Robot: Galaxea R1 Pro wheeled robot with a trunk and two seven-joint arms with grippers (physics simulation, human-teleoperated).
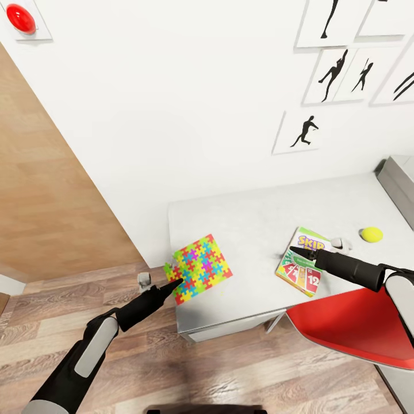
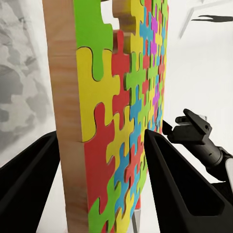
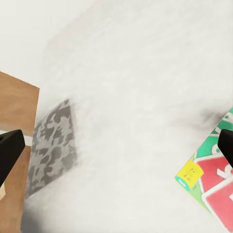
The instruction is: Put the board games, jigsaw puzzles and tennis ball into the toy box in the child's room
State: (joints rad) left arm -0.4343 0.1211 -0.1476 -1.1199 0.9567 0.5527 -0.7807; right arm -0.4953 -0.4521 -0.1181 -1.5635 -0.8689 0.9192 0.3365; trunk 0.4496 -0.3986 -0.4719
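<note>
While our left fingers point(image 2: 104, 160) hold the puzzle point(image 1: 198, 267) up over the desk point(image 1: 253, 213) corner, already clenched | right gripper point(image 1: 294, 250) spread above SKIP-BO point(image 1: 302, 261) | we should hold squarely (thin slab), carry level.

Bright, even, flat lighting throughout; shadows stay faint. The head view tilts and bends straight edges. In the right wrist view the counter point(image 3: 145, 97) looks blurred and washed-out.

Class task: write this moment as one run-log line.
left gripper: closed, holding jigsaw puzzle edge | right gripper: open, over SKIP-BO box | tennis ball: on table
</note>
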